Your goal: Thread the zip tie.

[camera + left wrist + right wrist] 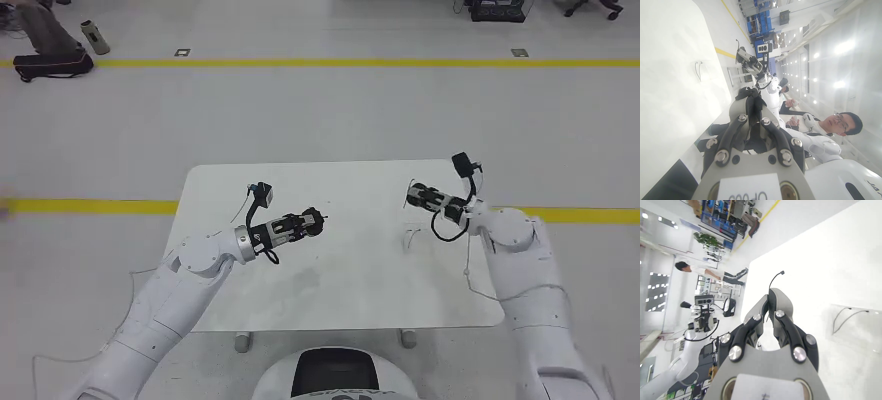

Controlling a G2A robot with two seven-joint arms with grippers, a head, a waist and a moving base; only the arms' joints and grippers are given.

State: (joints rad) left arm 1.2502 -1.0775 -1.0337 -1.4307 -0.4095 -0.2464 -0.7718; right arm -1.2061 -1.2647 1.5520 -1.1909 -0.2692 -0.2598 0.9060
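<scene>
Looking down in the top view, the left end effector (318,217) and the right end effector (410,190) hover over the white surface (340,290), well apart. Two spare ties (412,238) lie near the right one.

From the left wrist view, the left end effector's fingers are clenched together, but I cannot tell whether they pinch anything. A white label (749,186) at its base bears print cut off by the edge, so I leave it unread.

From the right wrist view, the right end effector is clamped on a black zip tie (774,280). Its head (782,272) pokes out past the fingertips and the strap runs back between them. Threading looks not yet begun. To do it well, I judge the right arm should hold the head steady with its slot facing the other arm. The tail should then be fed in straight, without kinking. The label (768,387) here is also mostly cropped.
</scene>
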